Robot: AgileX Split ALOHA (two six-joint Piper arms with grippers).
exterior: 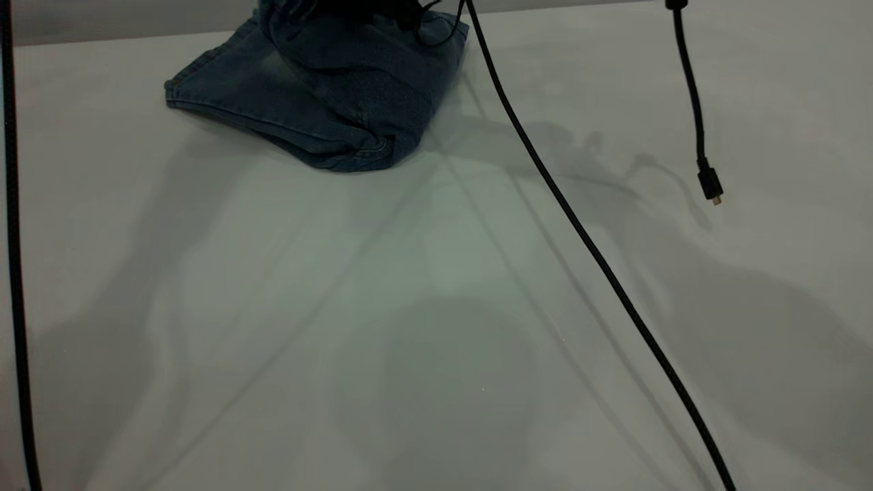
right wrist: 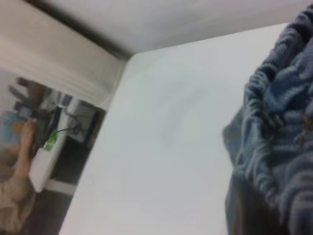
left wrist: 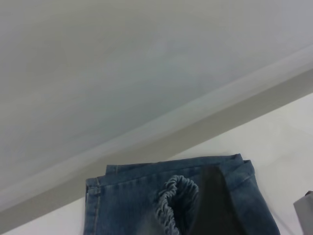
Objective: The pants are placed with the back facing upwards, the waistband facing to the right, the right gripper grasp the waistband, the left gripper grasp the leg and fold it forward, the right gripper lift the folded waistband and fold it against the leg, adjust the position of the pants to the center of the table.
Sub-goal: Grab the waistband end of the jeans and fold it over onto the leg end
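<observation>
The pants (exterior: 320, 102) lie folded on the table (exterior: 436, 307) at the far left, with a leg hem (exterior: 198, 75) pointing left. Their far part is raised under black gripper parts (exterior: 368, 5) at the top edge. In the right wrist view the gathered waistband (right wrist: 281, 98) bunches right at my right gripper (right wrist: 254, 215), which is shut on it over a dark finger (right wrist: 244, 210). In the left wrist view the waistband (left wrist: 173, 200) stands up as a loop on the denim (left wrist: 122, 196). My left gripper (left wrist: 257, 223) hovers just above it, with a dark strip (left wrist: 210, 205) beside the loop.
A black cable (exterior: 580, 239) runs diagonally across the table. Another cable with a small plug (exterior: 709, 184) hangs at the right, and a third (exterior: 13, 273) runs down the left edge. Beyond the table's edge (right wrist: 105, 147) sit a person (right wrist: 19, 161) and clutter.
</observation>
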